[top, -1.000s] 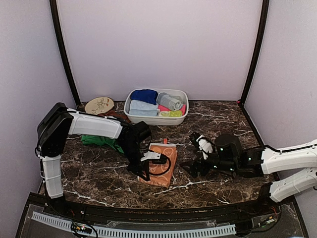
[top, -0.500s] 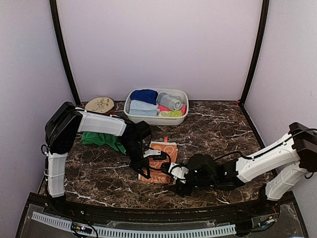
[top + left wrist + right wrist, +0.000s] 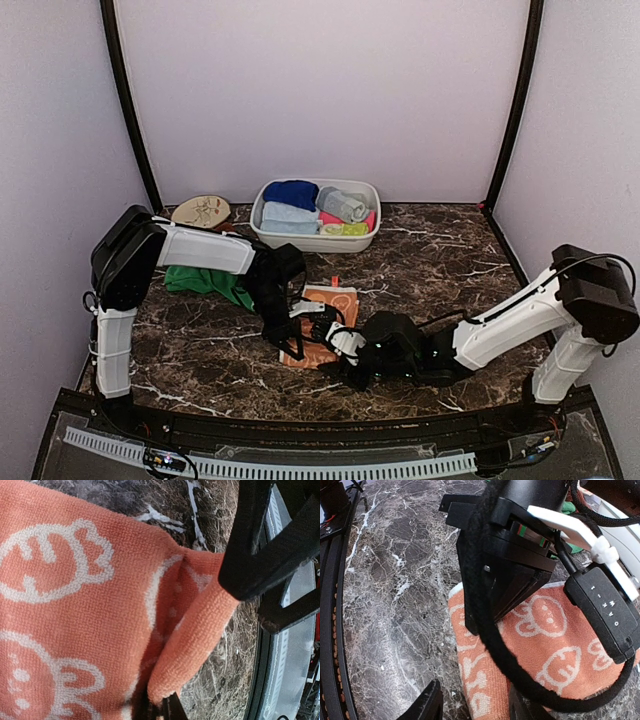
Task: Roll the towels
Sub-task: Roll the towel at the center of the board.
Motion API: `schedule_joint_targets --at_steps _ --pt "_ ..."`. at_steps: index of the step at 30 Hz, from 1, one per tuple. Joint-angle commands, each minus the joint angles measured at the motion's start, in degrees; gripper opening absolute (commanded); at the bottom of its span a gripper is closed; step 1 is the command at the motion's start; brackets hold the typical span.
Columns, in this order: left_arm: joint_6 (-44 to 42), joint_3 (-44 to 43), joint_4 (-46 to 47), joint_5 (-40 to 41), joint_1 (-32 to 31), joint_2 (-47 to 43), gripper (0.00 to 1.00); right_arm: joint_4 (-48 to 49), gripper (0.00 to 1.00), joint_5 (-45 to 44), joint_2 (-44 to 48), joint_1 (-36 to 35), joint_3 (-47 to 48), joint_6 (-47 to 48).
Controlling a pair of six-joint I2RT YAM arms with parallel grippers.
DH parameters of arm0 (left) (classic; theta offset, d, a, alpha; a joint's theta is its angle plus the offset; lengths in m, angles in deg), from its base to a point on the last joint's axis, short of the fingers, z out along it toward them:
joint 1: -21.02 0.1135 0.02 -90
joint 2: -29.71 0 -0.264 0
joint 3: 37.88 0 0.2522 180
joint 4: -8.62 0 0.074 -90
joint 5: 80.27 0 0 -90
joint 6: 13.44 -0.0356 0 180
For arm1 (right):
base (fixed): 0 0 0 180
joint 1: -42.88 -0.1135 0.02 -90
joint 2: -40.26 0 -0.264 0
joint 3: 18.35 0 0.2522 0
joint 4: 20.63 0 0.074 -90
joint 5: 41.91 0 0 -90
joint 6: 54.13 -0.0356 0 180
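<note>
Right hand has swung in to the near edge of the orange towel, fingers apart. Left hand clamps a lifted corner fold; cream prints, otherwise flat on the bench.

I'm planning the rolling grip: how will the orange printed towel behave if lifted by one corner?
Likely floppy: the orange towel folds into a soft ridge where the left gripper pinches its edge. Probably light and grippy rather than slippery, judging by its looped terry pile. Lying flat, it shouldn't roll or tip.
</note>
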Motion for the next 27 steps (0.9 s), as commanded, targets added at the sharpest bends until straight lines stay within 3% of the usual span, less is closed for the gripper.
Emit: schedule_joint_targets --at_steps 1,10,16,19,22,27 --pt "0.2 0.6 1.1 0.9 0.2 -1.2 0.00 5.4 0.41 0.2 -1.5 0.5 -0.4 -4.5" --pt "0.2 2.8 3.4 0.1 0.6 -4.2 0.07 10.1 0.16 1.4 -3.2 4.5 -2.9 -14.0" --pt "0.3 3.4 4.3 0.7 1.0 -5.2 0.09 10.1 0.12 2.8 -4.5 5.7 -4.2 -17.1" --pt "0.3 3.5 4.6 1.0 1.0 -5.6 0.19 10.2 0.09 2.9 -5.4 5.9 -4.2 -17.7" --pt "0.0 4.5 6.2 2.2 1.0 -7.9 0.35 8.7 0.06 3.0 -6.7 5.9 -3.2 -17.8" --pt "-2.4 5.9 8.7 6.9 1.1 -13.1 0.47 6.6 0.02 4.5 -9.1 6.5 -1.6 -18.4"
